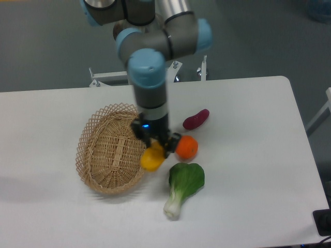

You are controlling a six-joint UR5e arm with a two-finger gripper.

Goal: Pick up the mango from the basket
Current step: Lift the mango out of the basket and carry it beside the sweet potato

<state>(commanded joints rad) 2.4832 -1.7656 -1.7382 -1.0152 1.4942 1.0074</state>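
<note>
Woven tan wicker forms the oval basket [111, 155], which lies on the white tabletop [248, 170] with its right side apparently raised. The end effector [156, 148] hangs from the arm directly over the basket's right rim and is clenched on the mango [151, 159], a yellow-orange fruit seen just below the dark fingers. The mango shows at the rim in the picture rather than in the hollow of the basket — it looks lifted, though whether it touches the wicker cannot be told from this view.

Judged by this arrangement, the grasp is made and the fruit is being lifted or carried. No other item shows inside the basket.

Surrounding items lie to the right of the end effector. A round orange [186, 148] lies on the tabletop, well below the fingers. A purple-red sweet potato [196, 119] lies farther back on the tabletop, apart from the arm. A leafy green bok choy [184, 187] lies in front, below the mango in the picture. The orange is the closest obstacle — but a sideways move to the right would pass above it.
</note>
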